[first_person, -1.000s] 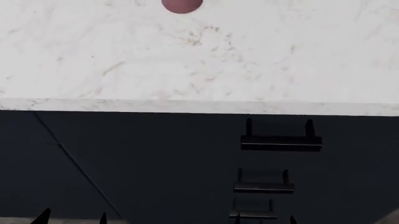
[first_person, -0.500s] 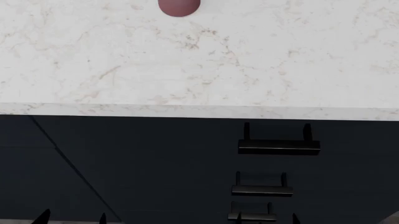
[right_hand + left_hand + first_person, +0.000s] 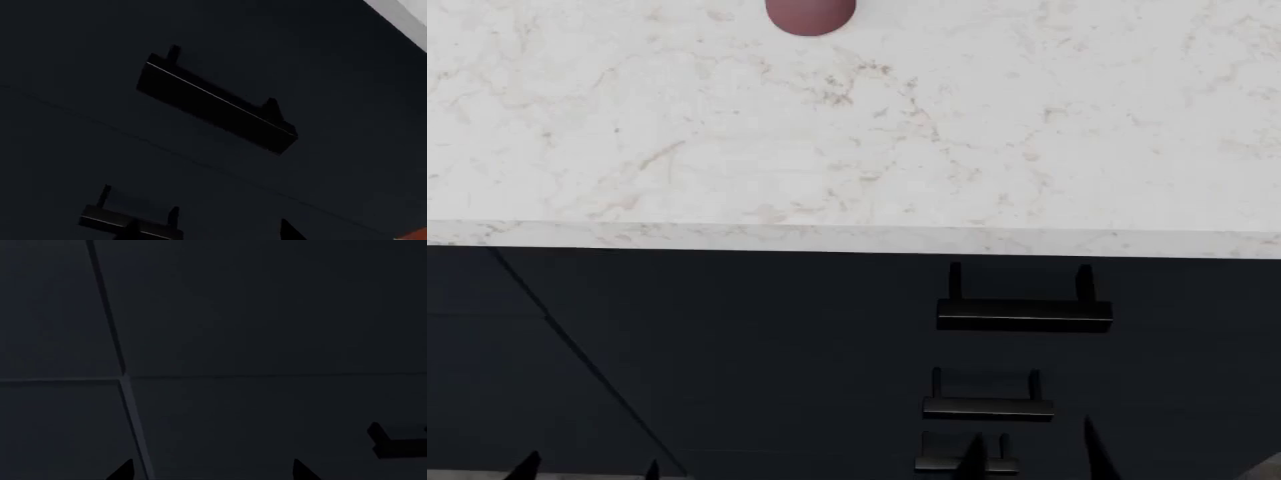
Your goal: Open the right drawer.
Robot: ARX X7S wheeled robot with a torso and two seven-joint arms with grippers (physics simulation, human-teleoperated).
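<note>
The right drawer [image 3: 787,290] is the top navy front under the counter and is closed flush. Its black bar handle [image 3: 1025,314] sits at the right and also shows in the right wrist view [image 3: 217,107]. My right gripper [image 3: 1030,455] is open and empty. Its fingertips [image 3: 1093,447] stand low, beside the lowest handle [image 3: 964,463] and well below the drawer's handle. In the right wrist view the gripper [image 3: 208,232] shows only its tips. My left gripper [image 3: 587,468] is open and empty at the lower left, facing plain navy panels [image 3: 267,315].
A white marble counter [image 3: 854,150] overhangs the drawers, with a maroon round object [image 3: 811,14] at its far edge. A second bar handle [image 3: 988,405] lies below the drawer's handle. A vertical cabinet seam [image 3: 574,350] runs down at the left. A handle end [image 3: 397,442] shows in the left wrist view.
My right gripper's fingertips have risen further into the head view, up beside the lowest handle. The head view tilted up slightly a second ago and has held still since. The drawer has not moved.
</note>
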